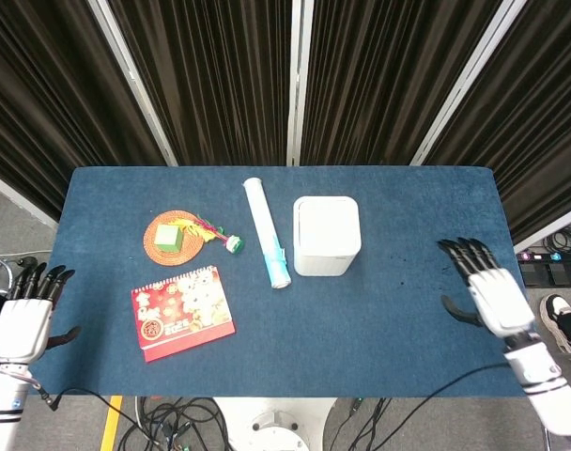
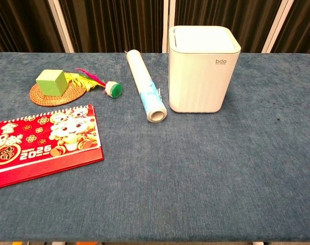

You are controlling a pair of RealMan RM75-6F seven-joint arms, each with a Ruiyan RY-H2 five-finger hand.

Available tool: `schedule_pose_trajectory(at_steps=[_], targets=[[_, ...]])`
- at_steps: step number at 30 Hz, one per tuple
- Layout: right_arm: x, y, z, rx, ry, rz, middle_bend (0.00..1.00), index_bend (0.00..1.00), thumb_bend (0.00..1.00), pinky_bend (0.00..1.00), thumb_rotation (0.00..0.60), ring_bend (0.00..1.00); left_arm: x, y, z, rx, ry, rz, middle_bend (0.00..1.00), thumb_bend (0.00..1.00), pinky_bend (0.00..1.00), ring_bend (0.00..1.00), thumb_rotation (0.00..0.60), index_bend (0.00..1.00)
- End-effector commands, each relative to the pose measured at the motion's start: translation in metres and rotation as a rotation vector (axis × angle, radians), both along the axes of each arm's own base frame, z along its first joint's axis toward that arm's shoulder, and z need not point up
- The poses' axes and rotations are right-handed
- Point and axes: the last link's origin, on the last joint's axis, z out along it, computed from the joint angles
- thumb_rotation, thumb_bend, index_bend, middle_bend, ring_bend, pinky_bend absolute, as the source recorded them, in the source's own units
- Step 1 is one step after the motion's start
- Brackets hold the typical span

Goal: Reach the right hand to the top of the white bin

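Observation:
The white bin (image 1: pixel 327 235) stands upright at the middle of the blue table, its lid closed; the chest view shows its ribbed front (image 2: pixel 201 69). My right hand (image 1: pixel 487 291) hovers over the table's right part, fingers spread and empty, well to the right of the bin. My left hand (image 1: pixel 25 318) stays off the table's left edge, fingers apart, holding nothing. Neither hand appears in the chest view.
A rolled white and blue sheet (image 1: pixel 268 233) lies just left of the bin. Further left sit a woven coaster with a green cube (image 1: pixel 169 237), a feathered shuttlecock (image 1: pixel 218 233) and a red 2026 calendar (image 1: pixel 182 312). Dark curtains hang behind the table (image 1: pixel 408 207).

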Motion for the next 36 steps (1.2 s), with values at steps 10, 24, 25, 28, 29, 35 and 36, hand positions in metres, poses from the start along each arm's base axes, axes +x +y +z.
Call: schedule_pose_trajectory(at_steps=[10,24,25,28,29,35,36], targets=[[0.108,-0.09,-0.072,0.211,0.136,0.209,0.15,0.15,0.15,0.0,0.6,0.0,-0.007,0.0,0.003,0.004,0.001,0.02,0.11,0.0,0.02,0.02,0.6,0.15],[0.118,-0.097,-0.115,0.273,0.249,0.201,0.23,0.28,0.17,0.0,0.6,0.0,-0.015,-0.003,0.002,0.004,-0.013,0.029,0.11,0.0,0.02,0.02,0.6,0.15],[0.119,-0.096,-0.114,0.263,0.242,0.206,0.22,0.28,0.17,0.0,0.6,0.0,-0.015,-0.003,0.002,0.004,-0.013,0.03,0.11,0.0,0.02,0.02,0.6,0.15],[0.121,-0.093,-0.101,0.196,0.191,0.215,0.2,0.26,0.17,0.0,0.6,0.0,-0.016,-0.004,0.003,0.009,-0.014,0.028,0.11,0.0,0.02,0.02,0.6,0.15],[0.119,-0.091,-0.093,0.167,0.17,0.211,0.2,0.24,0.18,0.0,0.6,0.0,-0.016,-0.004,0.004,0.012,-0.017,0.027,0.11,0.0,0.02,0.02,0.6,0.15],[0.088,-0.073,-0.04,0.02,0.115,0.133,0.12,0.06,0.2,0.0,0.6,0.0,-0.019,-0.006,0.006,0.016,-0.015,0.027,0.11,0.0,0.02,0.02,0.6,0.15],[0.08,-0.068,-0.034,0.003,0.115,0.114,0.11,0.04,0.21,0.0,0.6,0.0,-0.019,-0.006,0.006,0.017,-0.015,0.026,0.11,0.0,0.02,0.02,0.6,0.15]])
